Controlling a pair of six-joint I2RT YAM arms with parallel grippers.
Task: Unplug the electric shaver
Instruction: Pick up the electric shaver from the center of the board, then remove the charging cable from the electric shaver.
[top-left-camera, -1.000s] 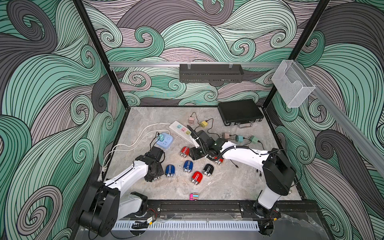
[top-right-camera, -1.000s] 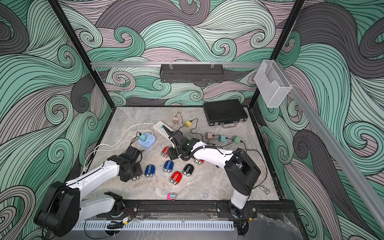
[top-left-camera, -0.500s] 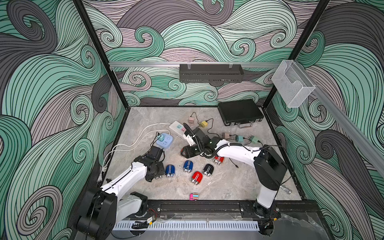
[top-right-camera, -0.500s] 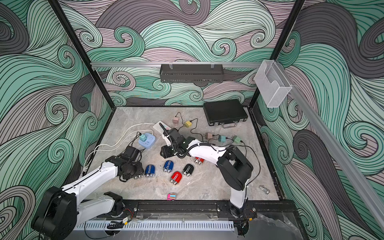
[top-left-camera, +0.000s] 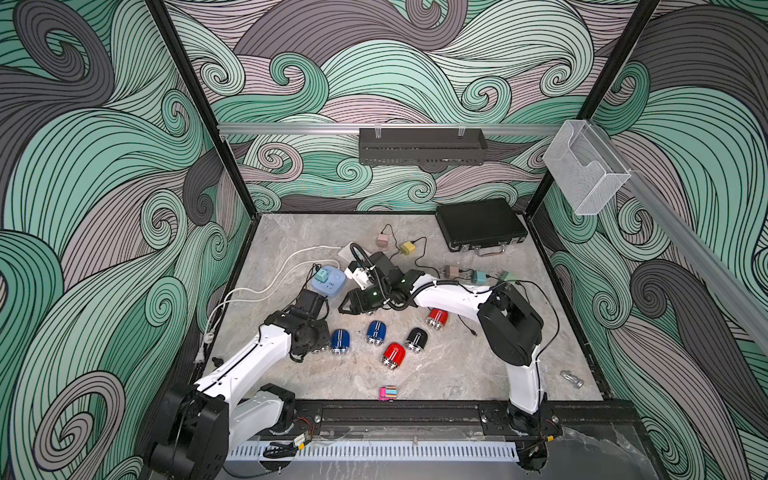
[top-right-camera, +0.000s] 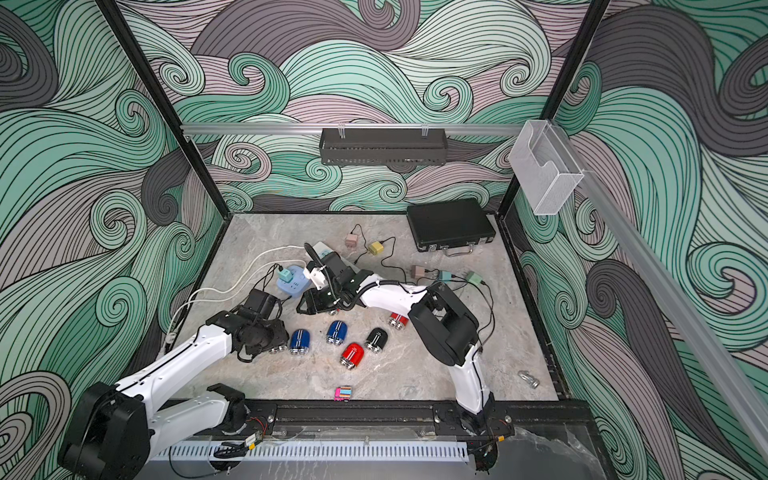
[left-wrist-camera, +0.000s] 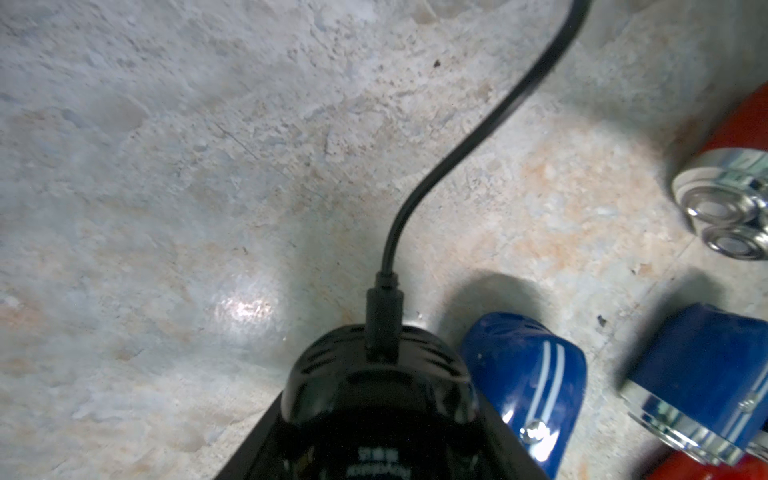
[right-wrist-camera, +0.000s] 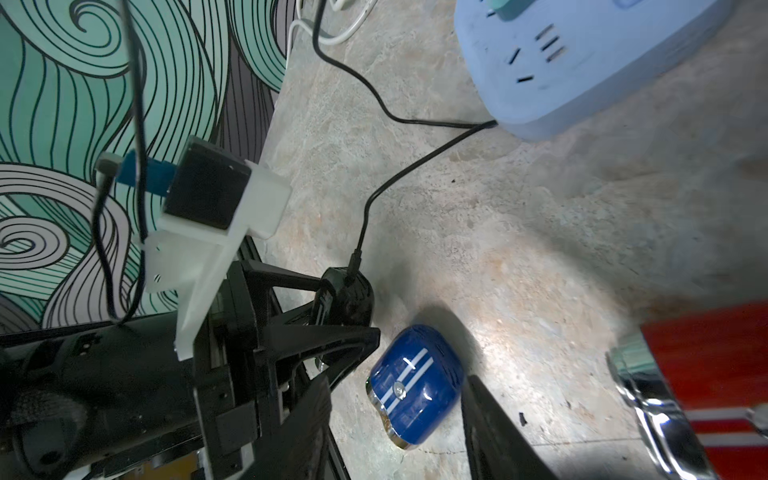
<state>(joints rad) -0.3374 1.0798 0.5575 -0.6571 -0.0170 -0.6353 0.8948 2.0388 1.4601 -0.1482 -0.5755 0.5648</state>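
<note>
A black electric shaver (left-wrist-camera: 378, 386) lies low over the marble floor with my left gripper (left-wrist-camera: 378, 419) shut on its body. A black cable plug (left-wrist-camera: 384, 316) sits in the shaver's end. In the right wrist view the same shaver (right-wrist-camera: 347, 299) and its cable (right-wrist-camera: 399, 174) run to a light-blue power cube (right-wrist-camera: 582, 62). My right gripper (right-wrist-camera: 399, 415) is open, its fingers (right-wrist-camera: 494, 424) apart over a blue shaver (right-wrist-camera: 415, 382). In both top views the right gripper (top-left-camera: 345, 307) hovers just right of the left gripper (top-left-camera: 309, 336); the black shaver is mostly hidden there.
Blue (top-left-camera: 340, 341), blue (top-left-camera: 376, 332), black (top-left-camera: 415, 338) and red (top-left-camera: 392, 354) shavers lie close by, another red one (top-left-camera: 436, 318) beside the right arm. The power cube (top-left-camera: 330, 282) carries a teal adapter (top-left-camera: 321, 275). A black case (top-left-camera: 480, 224) sits at the back right.
My right gripper has swung left and forward toward the left gripper, now covering the red shaver that showed beside it. The left gripper has stayed on the black shaver.
</note>
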